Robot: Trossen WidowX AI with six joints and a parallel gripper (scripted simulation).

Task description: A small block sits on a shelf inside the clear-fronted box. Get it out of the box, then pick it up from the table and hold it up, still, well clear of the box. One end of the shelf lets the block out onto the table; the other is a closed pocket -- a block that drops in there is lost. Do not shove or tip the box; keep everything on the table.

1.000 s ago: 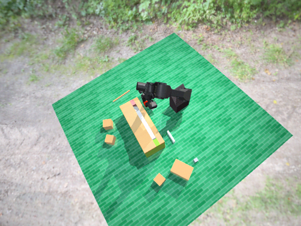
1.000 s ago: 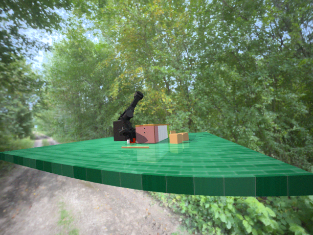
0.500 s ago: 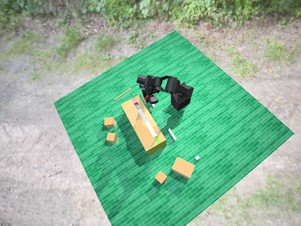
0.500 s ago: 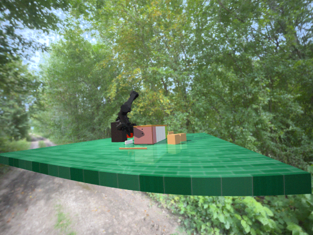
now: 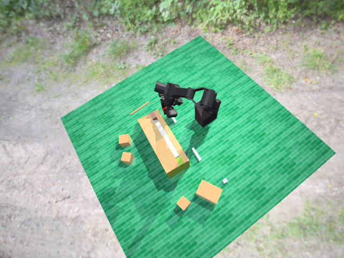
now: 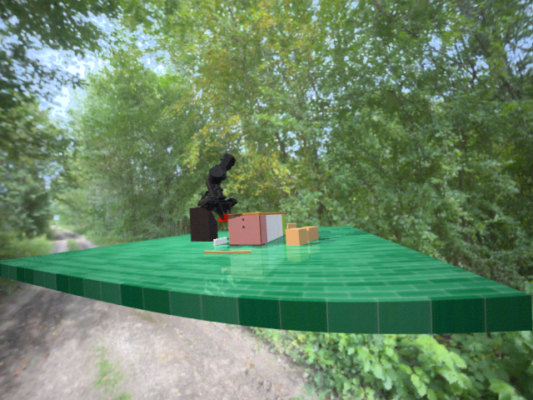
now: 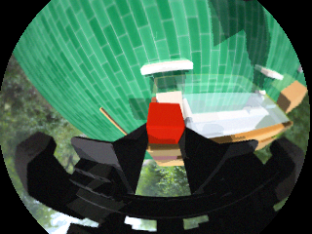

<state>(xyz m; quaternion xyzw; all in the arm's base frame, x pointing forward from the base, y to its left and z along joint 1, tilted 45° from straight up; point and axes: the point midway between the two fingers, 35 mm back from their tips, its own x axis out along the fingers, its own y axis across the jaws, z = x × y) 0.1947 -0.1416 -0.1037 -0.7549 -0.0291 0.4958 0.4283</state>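
Note:
My gripper [image 5: 167,109] [image 6: 223,216] [image 7: 163,125] is shut on the red block [image 5: 163,108] [image 6: 225,218] [image 7: 165,119]. The block is held off the table, near the height of the box's top. The box [image 5: 155,141] [image 6: 245,230] stands upright with its wooden top and a pink end wall. The gripper and block are in front of the box's clear side, near its pink end, with only a small gap visible in the exterior view. The lime-green end [image 5: 179,168] is the far one from the gripper. The fingers cover the sides of the block in the wrist view.
A white bar [image 5: 174,120] [image 6: 220,241] [image 7: 167,66] lies below the gripper, and another white bar [image 5: 196,155] [image 7: 269,72] lies further along. A thin stick [image 5: 140,107] [image 6: 226,252] lies beyond the pink end. Several orange blocks and a small grey cube [image 5: 224,181] stand around the box.

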